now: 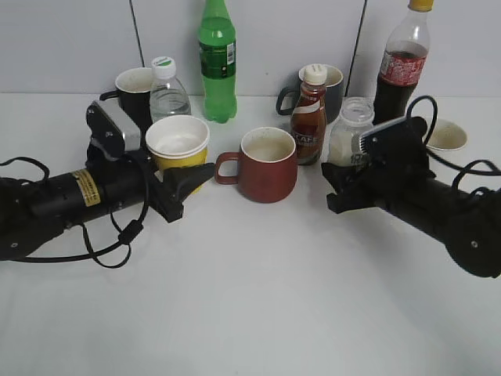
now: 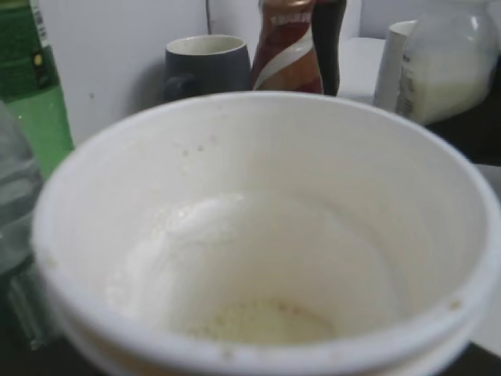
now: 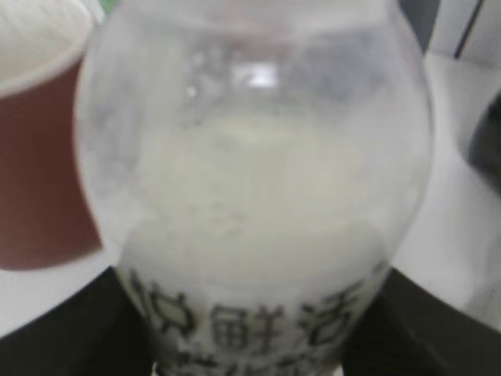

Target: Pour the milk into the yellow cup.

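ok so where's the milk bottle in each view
exterior view: milk bottle right of centre, standing behind the right pincer.
left wrist view: upper right corner, beyond the yellow cup rim.
right wrist view: fills the frame, label characters at the bottom.
shared landmark: the red-brown mug, also at the right wrist view's left edge.

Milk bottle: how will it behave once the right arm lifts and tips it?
The milk bottle has no cap on, so it would likely spill if tilted early. Milk fills it partway, so the liquid probably sloshes and shifts the weight. Its thin clear plastic wall may flex under the right gripper, so a hard squeeze could push milk upward.
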`<move>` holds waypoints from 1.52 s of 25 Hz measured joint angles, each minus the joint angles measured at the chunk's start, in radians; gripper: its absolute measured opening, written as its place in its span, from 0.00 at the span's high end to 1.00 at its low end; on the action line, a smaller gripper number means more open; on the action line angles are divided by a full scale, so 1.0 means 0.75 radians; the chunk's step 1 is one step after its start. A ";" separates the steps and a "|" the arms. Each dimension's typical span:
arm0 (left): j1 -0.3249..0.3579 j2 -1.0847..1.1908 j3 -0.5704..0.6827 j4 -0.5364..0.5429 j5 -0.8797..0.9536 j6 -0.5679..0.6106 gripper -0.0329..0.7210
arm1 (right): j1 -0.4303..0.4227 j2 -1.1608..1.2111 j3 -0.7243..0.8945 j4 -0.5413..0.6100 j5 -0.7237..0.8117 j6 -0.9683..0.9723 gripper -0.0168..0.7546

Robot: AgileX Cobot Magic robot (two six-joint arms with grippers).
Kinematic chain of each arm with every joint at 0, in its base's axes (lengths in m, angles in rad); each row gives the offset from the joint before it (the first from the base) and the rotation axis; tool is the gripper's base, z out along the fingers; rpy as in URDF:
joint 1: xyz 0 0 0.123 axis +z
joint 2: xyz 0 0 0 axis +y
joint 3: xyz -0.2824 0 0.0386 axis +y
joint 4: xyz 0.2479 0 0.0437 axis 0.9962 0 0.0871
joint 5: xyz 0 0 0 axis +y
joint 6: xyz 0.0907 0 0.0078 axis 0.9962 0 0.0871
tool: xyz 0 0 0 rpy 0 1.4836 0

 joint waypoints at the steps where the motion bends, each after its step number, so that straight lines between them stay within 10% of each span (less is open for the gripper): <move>1: -0.017 -0.030 0.000 0.003 0.013 -0.021 0.38 | 0.000 -0.044 0.000 -0.028 0.034 -0.013 0.42; 20: -0.296 -0.137 -0.040 -0.057 0.148 -0.130 0.38 | 0.000 -0.432 -0.183 -0.664 0.371 -0.360 0.42; 38: -0.402 -0.106 -0.164 -0.073 0.220 -0.161 0.38 | 0.000 -0.432 -0.210 -0.651 0.360 -0.920 0.42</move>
